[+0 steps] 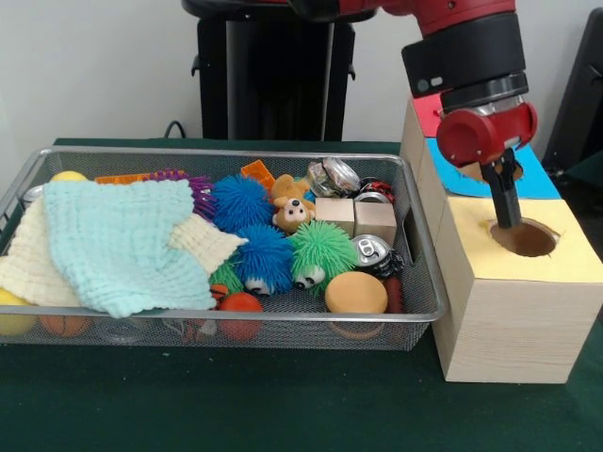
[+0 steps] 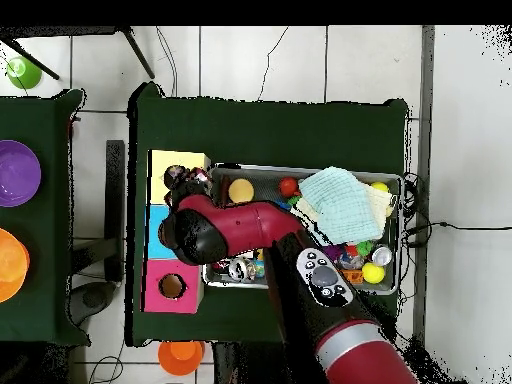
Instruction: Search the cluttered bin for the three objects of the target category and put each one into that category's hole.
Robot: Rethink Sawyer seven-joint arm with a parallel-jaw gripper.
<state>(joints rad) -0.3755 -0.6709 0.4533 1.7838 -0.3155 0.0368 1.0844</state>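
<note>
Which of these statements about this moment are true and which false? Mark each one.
1. The tool is at the yellow-topped hole. True.
2. A mint cloth lies in the wire bin. True.
3. The tool is over the bin. False: it is at the yellow-topped box beside the bin.
4. The green spiky ball sits on the mint cloth. False: it lies apart from it, next to a blue spiky ball.
5. A crushed can lies in the bin. True.
</note>
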